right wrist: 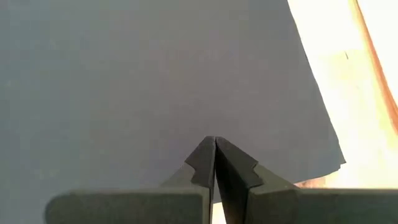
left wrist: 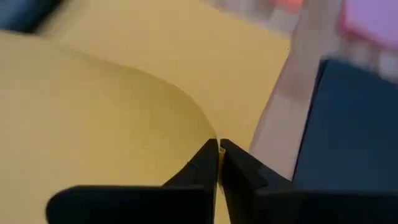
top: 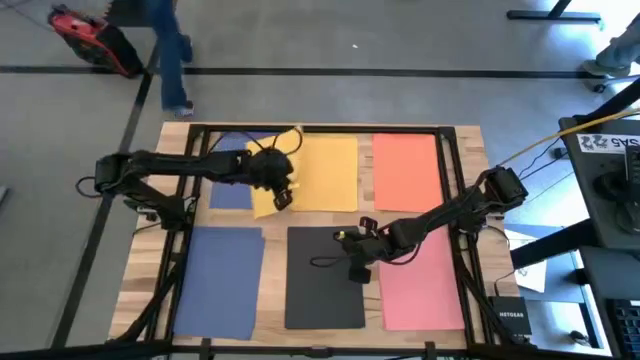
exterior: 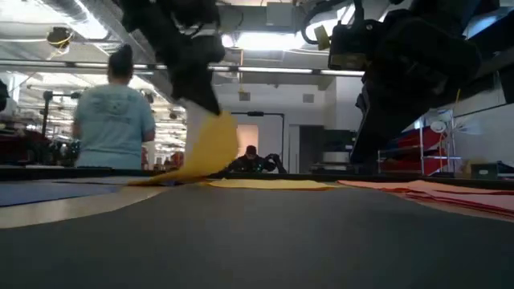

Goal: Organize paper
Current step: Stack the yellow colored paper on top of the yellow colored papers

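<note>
Yellow paper (left wrist: 106, 118) pinched by left gripper (left wrist: 218, 148), seemingly lifted

Left gripper (left wrist: 218, 155) at bottom centre of frame, its two dark fingers (left wrist: 202, 168) pressed together with a thin yellow edge pinched between the tips. Yellow paper (left wrist: 106, 118) fills the left and middle of the frame, its lifted part curving in an arc down to the fingertips. Flat yellow paper continues toward the top. Pale tabletop (left wrist: 283, 106) strip runs diagonally at right. Dark paper (left wrist: 348, 130) at right edge. Blurred pink paper (left wrist: 370, 25) in upper right corner.
</note>
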Robot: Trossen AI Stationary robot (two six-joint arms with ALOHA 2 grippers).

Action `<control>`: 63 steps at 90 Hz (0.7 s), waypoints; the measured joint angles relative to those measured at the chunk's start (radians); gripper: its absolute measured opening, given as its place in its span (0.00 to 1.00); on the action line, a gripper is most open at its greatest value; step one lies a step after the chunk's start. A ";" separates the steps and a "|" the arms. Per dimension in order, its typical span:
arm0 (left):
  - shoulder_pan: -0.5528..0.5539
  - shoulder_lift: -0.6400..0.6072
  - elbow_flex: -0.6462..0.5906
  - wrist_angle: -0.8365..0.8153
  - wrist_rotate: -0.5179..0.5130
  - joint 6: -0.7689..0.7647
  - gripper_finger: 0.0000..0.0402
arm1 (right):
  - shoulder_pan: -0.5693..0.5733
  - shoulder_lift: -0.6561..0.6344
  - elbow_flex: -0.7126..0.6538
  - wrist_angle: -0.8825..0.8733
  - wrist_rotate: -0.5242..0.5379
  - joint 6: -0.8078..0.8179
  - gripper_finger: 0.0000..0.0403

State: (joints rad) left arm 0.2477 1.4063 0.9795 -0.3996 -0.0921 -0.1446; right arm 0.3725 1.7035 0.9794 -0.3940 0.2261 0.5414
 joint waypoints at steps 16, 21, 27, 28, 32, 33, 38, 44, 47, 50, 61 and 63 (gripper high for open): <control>0.010 0.046 0.067 0.002 0.034 0.075 0.00 | 0.000 0.000 0.000 -0.018 0.017 0.031 0.00; 0.010 0.070 0.077 -0.001 0.037 0.082 0.00 | 0.000 0.000 0.000 -0.044 0.017 0.048 0.00; 0.007 0.101 0.087 0.005 0.046 0.093 0.00 | 0.000 0.000 0.000 -0.069 0.017 0.069 0.00; 0.007 0.107 0.089 0.009 0.048 0.093 0.00 | 0.000 -0.001 0.000 -0.075 0.017 0.074 0.00; 0.001 0.127 0.095 0.037 0.063 0.092 0.00 | 0.000 -0.012 -0.001 -0.106 0.017 0.086 0.00; 0.000 0.132 0.097 0.046 0.068 0.092 0.00 | 0.001 -0.014 -0.001 -0.113 0.017 0.088 0.00; -0.006 0.157 0.105 0.080 0.074 0.087 0.00 | 0.001 -0.032 -0.001 -0.132 0.019 0.108 0.00; -0.015 0.190 0.121 0.109 0.078 0.077 0.00 | 0.001 -0.060 -0.001 -0.167 0.038 0.124 0.00; -0.017 0.208 0.132 0.121 0.083 0.074 0.00 | 0.001 -0.076 -0.001 -0.180 0.046 0.131 0.00; -0.020 0.223 0.142 0.134 0.090 0.073 0.00 | 0.001 -0.094 -0.001 -0.186 0.055 0.133 0.00; -0.027 0.285 0.173 0.159 0.099 0.072 0.00 | 0.000 -0.137 0.000 -0.227 0.074 0.140 0.00; -0.027 0.296 0.178 0.166 0.100 0.070 0.00 | 0.000 -0.143 0.000 -0.233 0.076 0.142 0.00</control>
State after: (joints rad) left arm 0.2203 1.7019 1.1575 -0.2341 0.0077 -0.0747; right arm 0.3725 1.5605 0.9791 -0.6273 0.3018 0.6836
